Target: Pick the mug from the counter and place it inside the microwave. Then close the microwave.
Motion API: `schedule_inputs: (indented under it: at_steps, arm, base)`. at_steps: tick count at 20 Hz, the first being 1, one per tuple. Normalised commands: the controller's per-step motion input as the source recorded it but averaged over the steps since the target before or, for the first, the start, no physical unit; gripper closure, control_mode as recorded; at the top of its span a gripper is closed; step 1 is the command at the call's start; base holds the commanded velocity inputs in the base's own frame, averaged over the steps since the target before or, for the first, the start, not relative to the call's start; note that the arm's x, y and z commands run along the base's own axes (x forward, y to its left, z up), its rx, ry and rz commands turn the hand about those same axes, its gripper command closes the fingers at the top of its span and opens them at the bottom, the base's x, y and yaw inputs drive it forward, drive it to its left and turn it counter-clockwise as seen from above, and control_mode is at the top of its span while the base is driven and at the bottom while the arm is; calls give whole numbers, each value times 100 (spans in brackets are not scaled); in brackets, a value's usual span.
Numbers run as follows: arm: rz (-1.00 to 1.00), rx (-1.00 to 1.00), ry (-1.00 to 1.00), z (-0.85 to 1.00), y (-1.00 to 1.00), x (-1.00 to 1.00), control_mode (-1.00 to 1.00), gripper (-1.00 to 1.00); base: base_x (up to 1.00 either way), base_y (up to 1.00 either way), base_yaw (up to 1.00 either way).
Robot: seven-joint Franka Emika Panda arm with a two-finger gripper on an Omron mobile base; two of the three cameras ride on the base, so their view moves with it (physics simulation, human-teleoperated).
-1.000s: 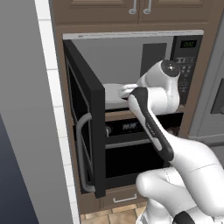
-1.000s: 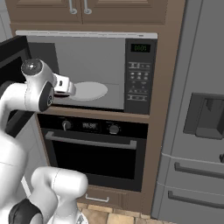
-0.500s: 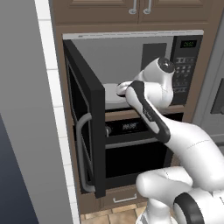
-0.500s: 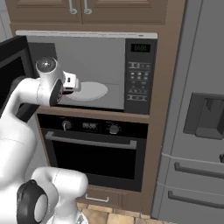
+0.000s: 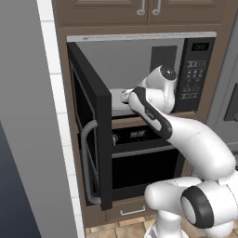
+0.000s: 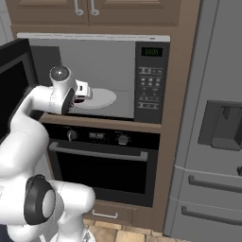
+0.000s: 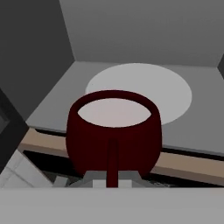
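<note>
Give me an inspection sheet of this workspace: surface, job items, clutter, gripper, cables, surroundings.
Surface: grey microwave floor with white turntable, bare.
Job's things: mug upright, at the microwave opening, not yet on the turntable; door wide open.
Clutter: nothing seen.
Gripper: gripper carries the mug at the opening's edge.
Cables: nothing seen.
Surroundings: black oven below, wooden cabinets above, steel fridge to the right.

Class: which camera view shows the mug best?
The hand view: the mug sits close and central, rim, white inside and handle plain. The right base view gives just a dark red sliver by the hand; in the left base view I cannot pick it out.
</note>
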Motion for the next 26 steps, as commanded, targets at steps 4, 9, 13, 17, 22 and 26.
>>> schedule_inputs:
  at_steps: [4,9,13,17,22,26]
  arm:
    - [0,-6,0,-12,0,51,-100,100]
    - [0,-7,1,-16,0,50,-100,100]
    - [0,-2,0,-17,0,36,-100,100]
    - [0,0,0,-29,0,28,-100,100]
    - [0,0,0,-20,0,29,-100,100]
    - [0,0,0,-5,0,25,-100,100]
  base:
    - [0,0,0]
    - [0,0,0]
    - [0,0,0]
    - [0,0,0]
    - [0,0,0]
    - [0,0,0]
